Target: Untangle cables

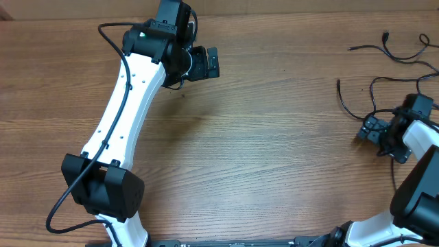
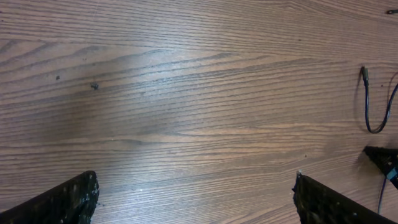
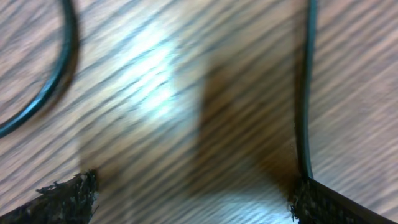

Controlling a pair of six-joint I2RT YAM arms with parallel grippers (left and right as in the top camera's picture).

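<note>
In the overhead view, the cables (image 1: 340,95) lay along the right side of the table (image 1: 274,158), well apart from the left gripper (image 1: 204,63), whose jaws stood spread. The right gripper (image 1: 370,129) sat just beside the nearest loop, also spread. Several strands ran off the frame's edge.

The left wrist view showed the left gripper (image 2: 196,180) wide apart over bare wood, with one cord end (image 2: 365,99) far off to the side.

The right wrist view was blurred. The right gripper (image 3: 194,185) stood spread, one strand (image 3: 67,62) curving outside it. Another strand (image 3: 303,106) ran down to a fingertip (image 3: 323,202), and whether they touched could not be told.
</note>
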